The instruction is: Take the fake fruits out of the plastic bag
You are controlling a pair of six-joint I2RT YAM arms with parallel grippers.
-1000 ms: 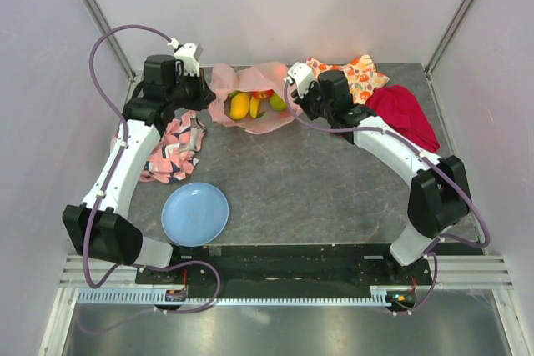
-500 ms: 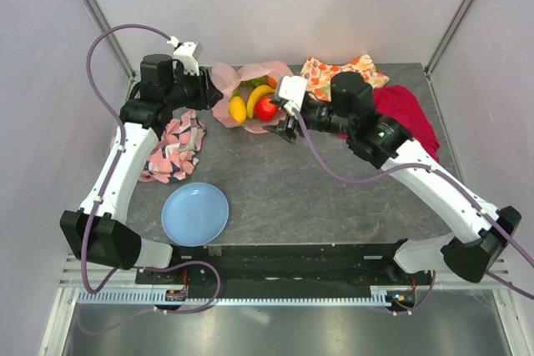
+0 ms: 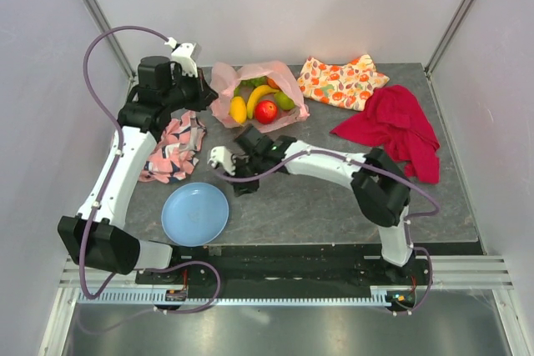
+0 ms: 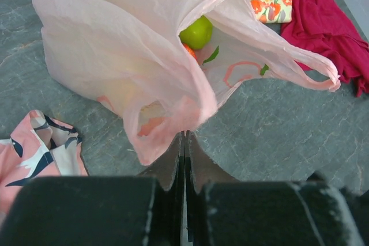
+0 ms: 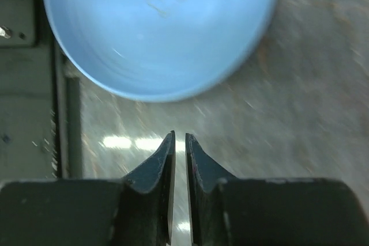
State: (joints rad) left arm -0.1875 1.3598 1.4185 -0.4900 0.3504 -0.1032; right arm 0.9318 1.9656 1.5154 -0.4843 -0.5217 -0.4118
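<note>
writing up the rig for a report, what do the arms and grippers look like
The left arm and right arm have white links and black joints, each trailed by a purple cable. The left gripper and right gripper have black tapering fingers.

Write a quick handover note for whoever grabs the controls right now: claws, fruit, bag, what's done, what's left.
Left claw: shut at the near edge of the plastic bag, apparently pinching the film.
Right claw: nearly shut, empty, over the table just short of the blue plate.
Fake fruits: all visible ones, including the banana and the red apple, lie in the bag's open mouth at the back of the table.
Done: nothing is out yet; the plate holds no fruit.
Left: lift every fruit out of the bag.
</note>
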